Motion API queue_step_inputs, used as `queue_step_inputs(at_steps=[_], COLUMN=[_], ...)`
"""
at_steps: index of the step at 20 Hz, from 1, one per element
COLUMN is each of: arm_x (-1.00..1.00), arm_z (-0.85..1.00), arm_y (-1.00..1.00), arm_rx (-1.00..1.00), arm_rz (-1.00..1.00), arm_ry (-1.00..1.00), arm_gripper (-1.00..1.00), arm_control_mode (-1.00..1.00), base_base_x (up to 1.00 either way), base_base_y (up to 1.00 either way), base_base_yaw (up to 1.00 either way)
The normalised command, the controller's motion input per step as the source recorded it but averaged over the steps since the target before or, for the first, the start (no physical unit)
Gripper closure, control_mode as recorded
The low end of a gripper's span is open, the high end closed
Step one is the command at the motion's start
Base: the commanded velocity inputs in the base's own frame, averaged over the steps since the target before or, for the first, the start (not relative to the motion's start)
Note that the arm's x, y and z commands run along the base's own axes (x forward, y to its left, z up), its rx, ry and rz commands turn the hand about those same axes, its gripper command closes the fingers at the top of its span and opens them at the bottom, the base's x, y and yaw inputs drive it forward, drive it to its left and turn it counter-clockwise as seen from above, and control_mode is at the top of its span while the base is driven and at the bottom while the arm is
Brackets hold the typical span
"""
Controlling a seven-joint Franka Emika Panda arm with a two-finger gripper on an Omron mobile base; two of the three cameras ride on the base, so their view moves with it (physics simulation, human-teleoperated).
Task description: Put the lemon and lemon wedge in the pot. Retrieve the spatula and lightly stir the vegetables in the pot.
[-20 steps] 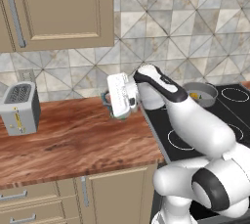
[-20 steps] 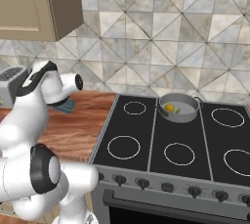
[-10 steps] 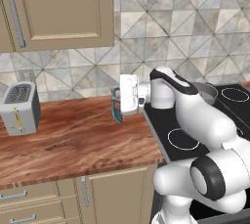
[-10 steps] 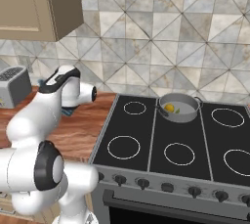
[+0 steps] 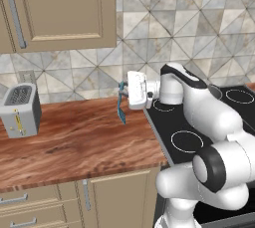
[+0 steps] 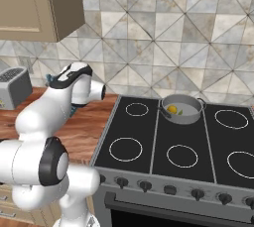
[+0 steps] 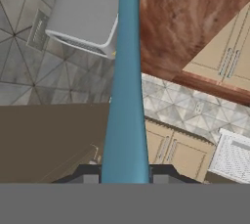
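Pot (image 6: 182,113) on back middle burner holds lemon (image 6: 171,108) and wedge (image 6: 180,112).
Fingers (image 5: 122,92) clamped on spatula (image 5: 121,106), raised over the bench (image 5: 74,140), at 9 o'clock from the pot.

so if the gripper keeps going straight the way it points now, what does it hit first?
The gripper, shut on the spatula, points left over the wooden counter toward the toaster. The hand view has the toaster just beside the line, so it is probably first, though depth is unclear.
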Motion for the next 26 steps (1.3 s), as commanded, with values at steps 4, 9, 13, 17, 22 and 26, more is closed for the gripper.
queue_step_inputs(at_steps=[4, 9, 13, 17, 22, 26], arm_x=[0.0, 0.0, 0.0, 0.0, 0.0, 0.0], arm_z=[0.0, 0.0, 0.0, 0.0, 0.0, 0.0], arm_y=[0.0, 0.0, 0.0, 0.0, 0.0, 0.0], arm_rx=[0.0, 0.0, 0.0, 0.0, 0.0, 0.0], arm_rz=[0.0, 0.0, 0.0, 0.0, 0.0, 0.0], arm_ry=[0.0, 0.0, 0.0, 0.0, 0.0, 0.0], arm_gripper=[1.0, 1.0, 1.0, 1.0, 1.0, 1.0], arm_control_mode=[-1.0, -1.0, 1.0, 1.0, 1.0, 1.0], base_base_x=[0.0, 0.0, 0.0, -0.03, -0.04, 0.0], base_base_y=[0.0, 0.0, 0.0, 0.0, -0.51, -0.76], base_base_yaw=[0.0, 0.0, 0.0, 0.0, -0.14, -0.1])
